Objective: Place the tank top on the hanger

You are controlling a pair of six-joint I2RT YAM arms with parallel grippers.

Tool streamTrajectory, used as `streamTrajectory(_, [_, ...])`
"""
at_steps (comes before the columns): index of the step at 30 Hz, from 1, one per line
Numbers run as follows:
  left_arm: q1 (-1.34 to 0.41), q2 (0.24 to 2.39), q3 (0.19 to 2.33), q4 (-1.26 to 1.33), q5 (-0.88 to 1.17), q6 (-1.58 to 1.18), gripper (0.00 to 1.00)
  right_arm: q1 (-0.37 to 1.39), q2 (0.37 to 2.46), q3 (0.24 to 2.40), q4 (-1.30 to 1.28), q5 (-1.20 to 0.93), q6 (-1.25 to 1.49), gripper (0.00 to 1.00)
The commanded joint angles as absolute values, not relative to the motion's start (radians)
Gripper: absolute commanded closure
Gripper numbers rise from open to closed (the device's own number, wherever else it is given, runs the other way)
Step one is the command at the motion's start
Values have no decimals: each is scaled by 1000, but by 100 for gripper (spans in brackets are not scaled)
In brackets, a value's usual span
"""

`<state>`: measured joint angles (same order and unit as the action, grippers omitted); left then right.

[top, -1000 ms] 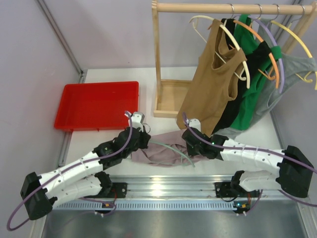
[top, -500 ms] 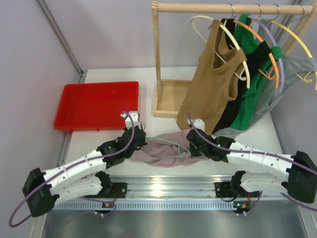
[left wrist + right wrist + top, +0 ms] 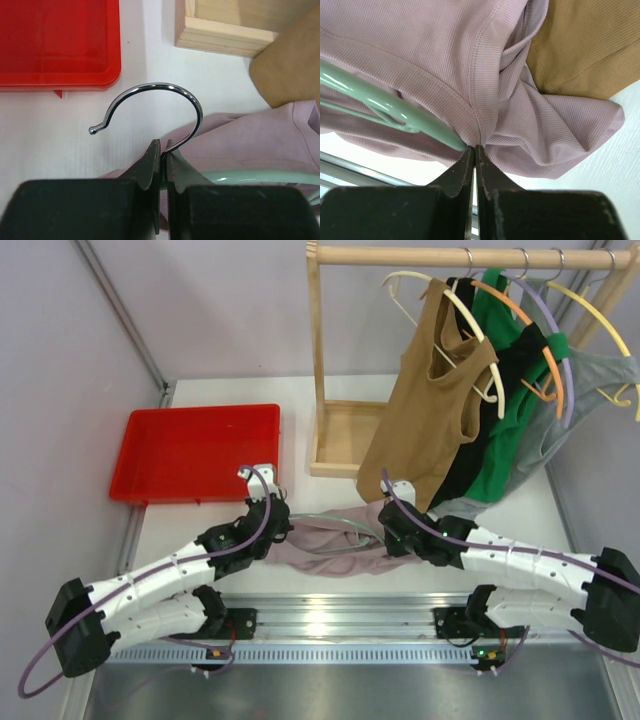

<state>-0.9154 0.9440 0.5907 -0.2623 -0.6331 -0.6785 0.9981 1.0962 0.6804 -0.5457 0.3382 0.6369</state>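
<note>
Your left gripper (image 3: pixel 161 145) clamps hanger (image 3: pixel 250 176) at chrome hook; right gripper (image 3: pixel 474 150) pinches ribbed mauve top (image 3: pixel 420 45). Curved mint hanger lies left-right.

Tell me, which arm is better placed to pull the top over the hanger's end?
Right, probably. Its jaws pinch the top just where the hanger tip ends, so it can draw fabric over. The left jaws are shut on the hook, steadying it.
</note>
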Motion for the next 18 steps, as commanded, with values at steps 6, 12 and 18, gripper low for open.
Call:
streamTrajectory(6, [-916, 902, 592, -221, -683, -692, 100, 986, 1048, 701, -589, 344, 652, 100])
streamTrajectory(12, [-916, 881, 571, -198, -661, -681, 100, 986, 1065, 739, -615, 356, 650, 100])
streamTrajectory(18, [-917, 859, 560, -196, -661, -660, 100, 983, 1078, 799, -646, 377, 632, 100])
